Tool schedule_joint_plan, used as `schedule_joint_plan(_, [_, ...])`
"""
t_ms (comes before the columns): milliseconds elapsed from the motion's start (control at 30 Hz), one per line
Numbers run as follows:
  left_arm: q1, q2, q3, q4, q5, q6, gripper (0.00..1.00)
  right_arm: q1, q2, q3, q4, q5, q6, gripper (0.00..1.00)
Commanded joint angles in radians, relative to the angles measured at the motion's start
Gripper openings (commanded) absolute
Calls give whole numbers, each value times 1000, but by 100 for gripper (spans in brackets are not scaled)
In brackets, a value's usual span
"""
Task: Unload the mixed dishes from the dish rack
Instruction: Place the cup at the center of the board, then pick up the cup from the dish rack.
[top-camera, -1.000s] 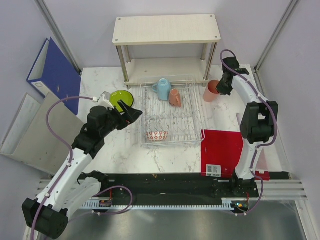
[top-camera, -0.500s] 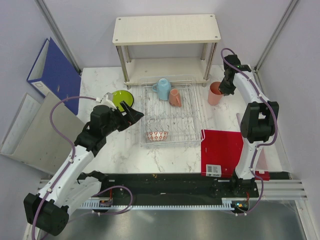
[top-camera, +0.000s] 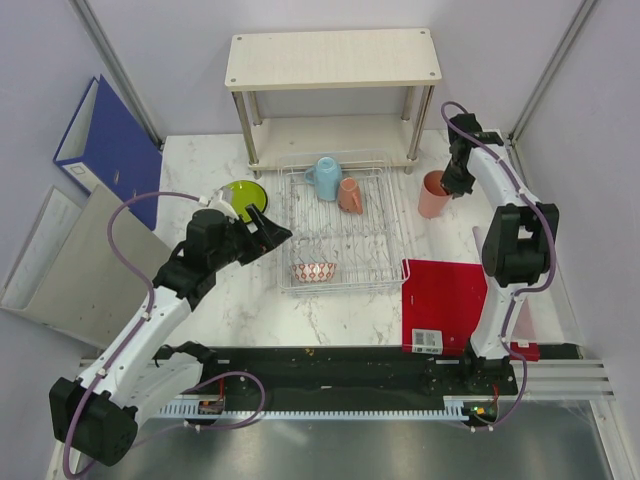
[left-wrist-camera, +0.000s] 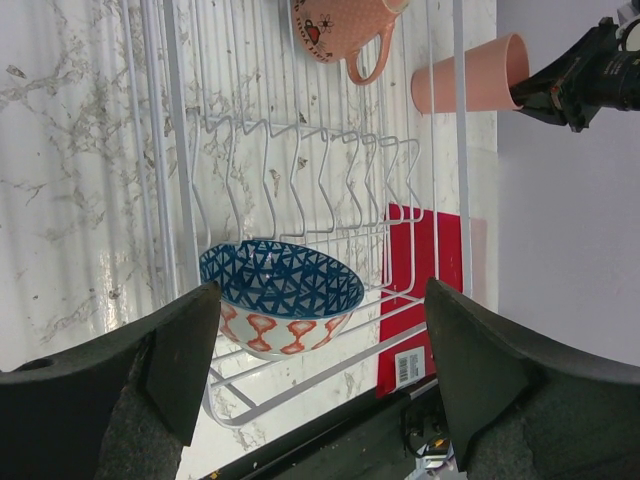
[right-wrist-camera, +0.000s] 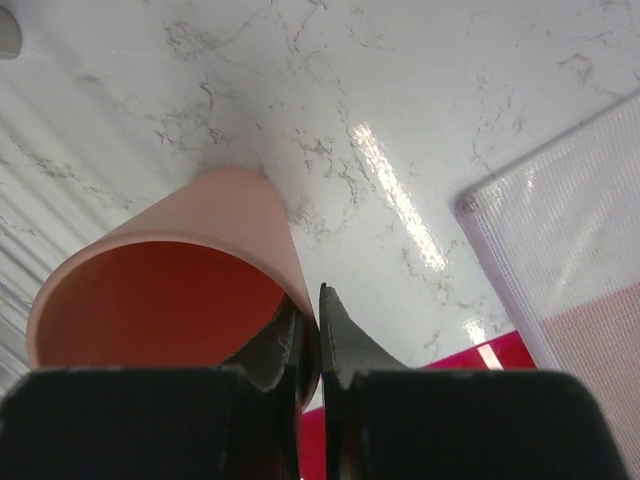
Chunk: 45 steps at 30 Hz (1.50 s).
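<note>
Tilting upright from its slant of a second ago, the pink cup (top-camera: 434, 195) is now hanging just right of the rack (top-camera: 343, 290), outside it, above the table (top-camera: 250, 290). The right gripper (top-camera: 452, 185) is clamping the cup's rim wall, so set-down is looking close. The left gripper (top-camera: 272, 227) is hovering still beside the rack, jaws spread wide and empty, facing the bowl (top-camera: 314, 271). The bowl is sitting at the rack's near end, with the blue cup (top-camera: 326, 176) and mug (top-camera: 350, 195) waiting at the far end. The label (top-camera: 428, 340) on the red board (top-camera: 445, 290) is showing print too small to read.
</note>
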<state>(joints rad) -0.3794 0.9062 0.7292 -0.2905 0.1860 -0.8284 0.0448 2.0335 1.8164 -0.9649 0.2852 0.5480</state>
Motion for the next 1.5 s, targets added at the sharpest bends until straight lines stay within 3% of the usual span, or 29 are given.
schedule_joint_plan(0, [-7, -1, -5, 8, 10, 37, 88, -3, -15, -87, 51, -27, -6, 21])
schedule_joint_plan(100, [-7, -1, -10, 7, 3, 35, 88, -2, -28, -97, 77, -63, -10, 45])
schedule_joint_plan(200, [-7, -1, -10, 4, -5, 37, 88, -3, -47, -86, 80, -69, -8, 60])
schedule_joint_plan(400, [-10, 5, 2, 2, -13, 43, 88, -3, -105, -46, 74, -112, -3, 73])
schedule_joint_plan(767, [-15, 43, 38, 4, -23, 69, 89, 4, -287, 34, 52, -199, 32, 75])
schedule_joint_plan(933, [-16, 129, 108, 13, -45, 123, 90, 65, -465, -74, 234, -284, 92, 76])
schedule_joint_plan(1033, [-19, 216, 186, -2, -62, 161, 90, 156, -590, -182, 412, -353, 43, 75])
schedule_joint_plan(1167, [-38, 322, 311, -42, -127, 215, 89, 295, -803, -484, 743, -380, -63, 74])
schedule_joint_plan(1333, [-44, 466, 496, -55, -210, 273, 89, 403, -901, -728, 842, -319, -102, 74])
schedule_joint_plan(1467, [-47, 679, 701, -84, -218, 293, 89, 448, -990, -949, 948, -299, -105, 74])
